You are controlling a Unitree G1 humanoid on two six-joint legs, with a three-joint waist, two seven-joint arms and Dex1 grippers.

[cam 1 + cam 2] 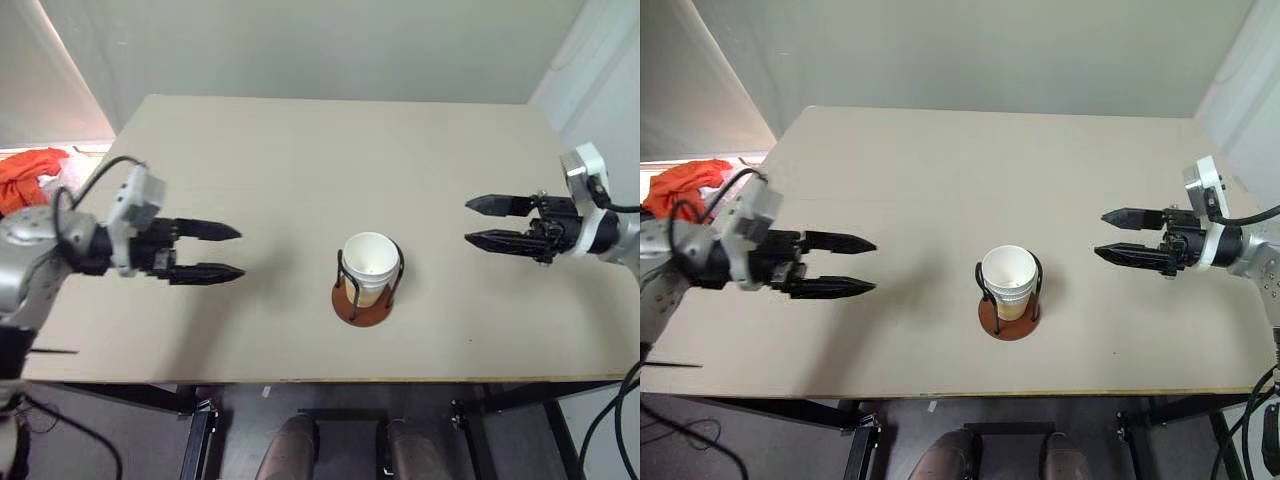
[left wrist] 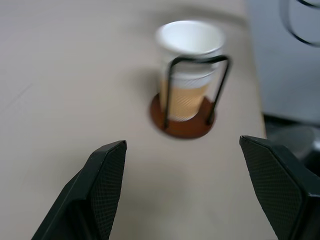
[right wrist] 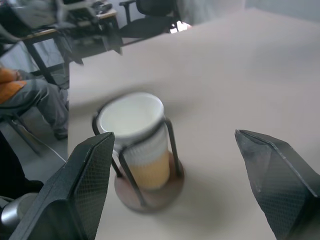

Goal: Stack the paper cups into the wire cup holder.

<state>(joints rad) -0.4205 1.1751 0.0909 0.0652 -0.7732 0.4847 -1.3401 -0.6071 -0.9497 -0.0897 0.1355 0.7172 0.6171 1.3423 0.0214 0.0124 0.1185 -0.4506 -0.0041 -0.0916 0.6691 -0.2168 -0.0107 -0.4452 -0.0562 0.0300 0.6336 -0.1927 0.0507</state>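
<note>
With the cups point(image 1: 368, 265) nested in the holder point(image 1: 366, 300) at lower centre of the desk point(image 1: 300, 150), apparently all three, both tools, left point(image 1: 232, 252) and right point(image 1: 475, 222), gape empty, so a careless sweep inward could topple the stack.

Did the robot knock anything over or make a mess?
No, nothing looks wrong. The paper cups stand upright, nested inside the wire cup holder on the table. Both the left gripper and right gripper are open and empty.
</note>
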